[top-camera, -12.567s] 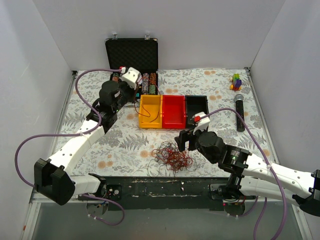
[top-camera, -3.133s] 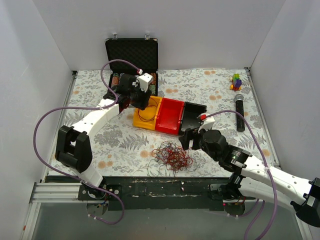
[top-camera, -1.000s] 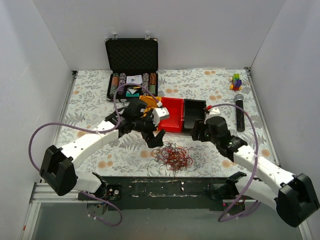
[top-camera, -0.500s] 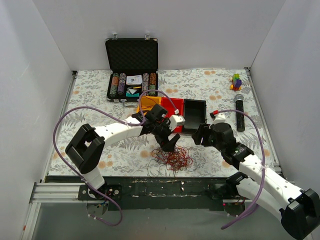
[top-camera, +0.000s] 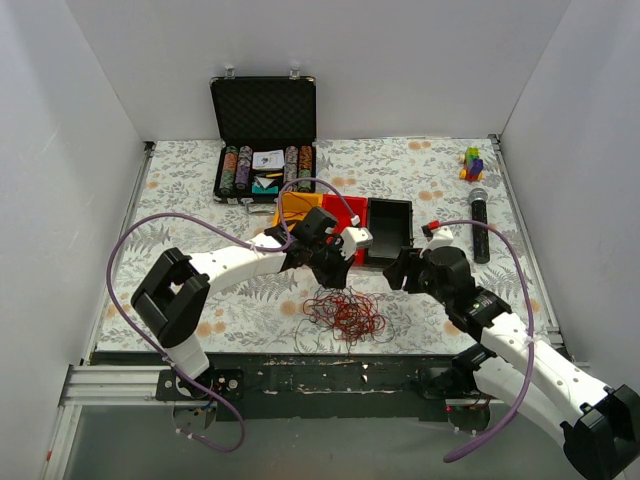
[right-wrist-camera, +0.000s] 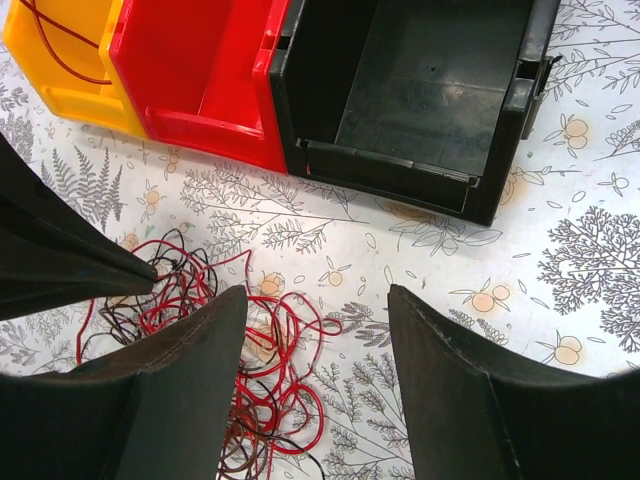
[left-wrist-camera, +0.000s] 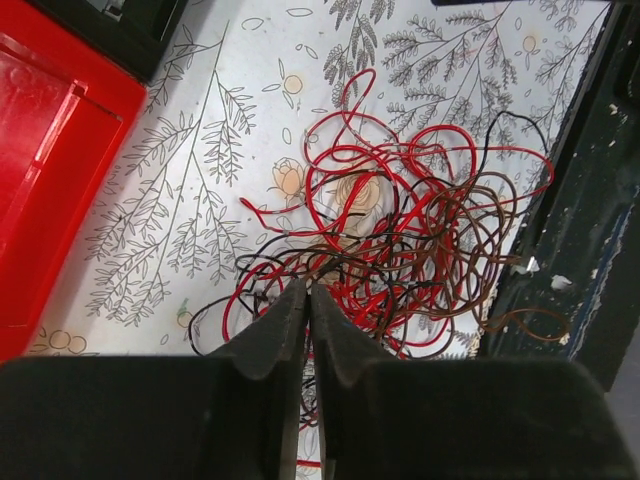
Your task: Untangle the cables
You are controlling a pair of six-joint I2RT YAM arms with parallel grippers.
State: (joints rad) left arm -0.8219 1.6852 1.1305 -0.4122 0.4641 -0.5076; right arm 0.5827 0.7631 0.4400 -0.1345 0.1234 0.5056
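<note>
On a fern-print tabletop (top-camera: pixel 180 200) walled in white, an open poker-chip case (top-camera: pixel 263 105) stands at the far edge, left of centre, playing no part in the job. The left arm stretches from the near left corner toward the middle, and its left gripper (left-wrist-camera: pixel 308 292) points down at the far rim of the cables (top-camera: pixel 345 313). Its jaws are drawn in to a bare sliver of a gap, right where the dark and red strands cross. Whether a wire is actually pinched between them cannot be told from either view, but the placement suggests an attempt to single out one strand from the edge, not to grab the whole mass. Beyond the gripper, toward the far edge, three bins sit side by side: a yellow bin (right-wrist-camera: pixel 70 95) with one thin strand (right-wrist-camera: pixel 55 50) lying in it, a red bin (right-wrist-camera: pixel 200 70) and a black bin (right-wrist-camera: pixel 430 80), apparently set there to receive wires as they come free. The cables themselves lie as a loose nest of red, orange and dark loops near the middle of the near edge, well short of sorted. Just to the right of the nest hangs the right gripper (right-wrist-camera: pixel 315 300), its jaws spread wide and holding nothing. It seems poised to pin or take the right side of the tangle while the other arm pulls. A microphone (top-camera: pixel 479 225) lies along the right edge, and a small coloured toy (top-camera: pixel 471 162) sits in the far right corner, both well apart from the work.
</note>
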